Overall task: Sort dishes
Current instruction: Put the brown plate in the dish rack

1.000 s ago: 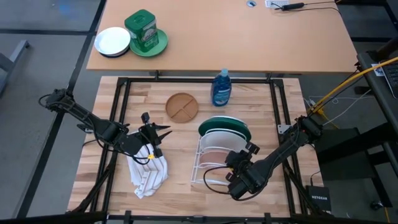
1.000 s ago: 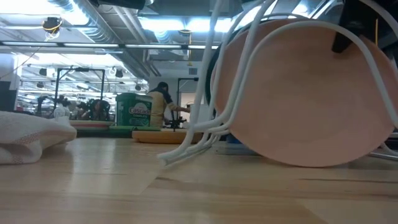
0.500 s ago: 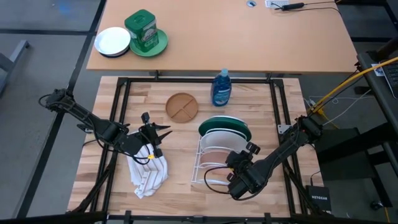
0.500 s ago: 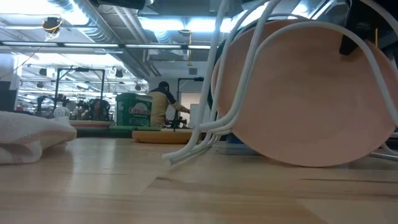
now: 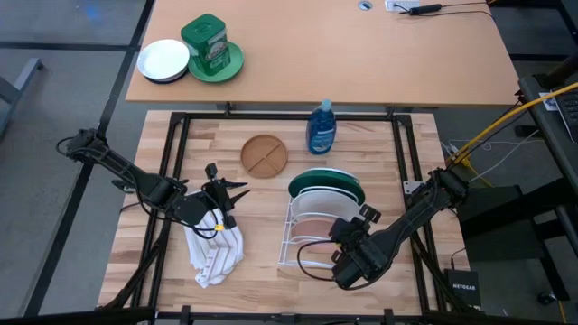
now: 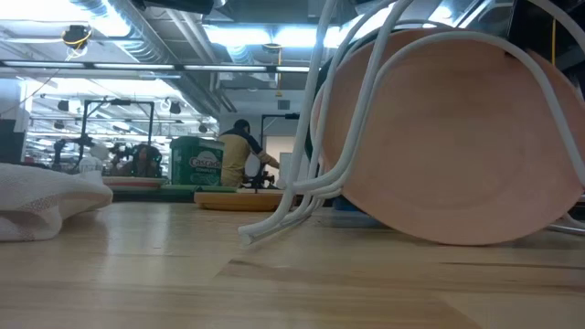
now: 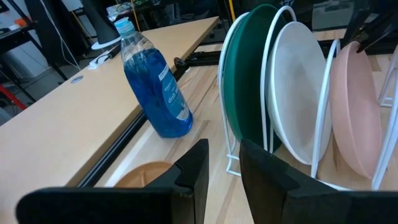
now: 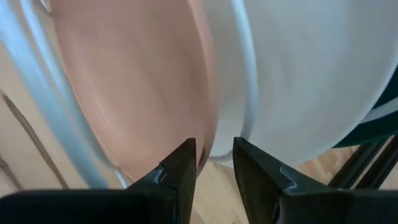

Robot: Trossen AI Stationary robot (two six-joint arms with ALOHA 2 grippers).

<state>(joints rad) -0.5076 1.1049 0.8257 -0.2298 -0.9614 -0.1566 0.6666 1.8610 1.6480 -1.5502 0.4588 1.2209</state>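
We see a light wooden work table (image 5: 181,271) framed by dark rails, with a second, smoother tan table (image 5: 433,54) butted against its far edge. On the work table lie a brown wooden plate (image 5: 265,154), a blue soap bottle (image 5: 321,128) standing upright just beside it, a white wire dish rack (image 5: 298,246) near the middle, and a crumpled white cloth (image 5: 215,251) well to the rack's left. On the tan table, at its far left corner, a small white dish (image 5: 163,60) sits touching a green plate (image 5: 233,63) that bears a green tin (image 5: 205,41).
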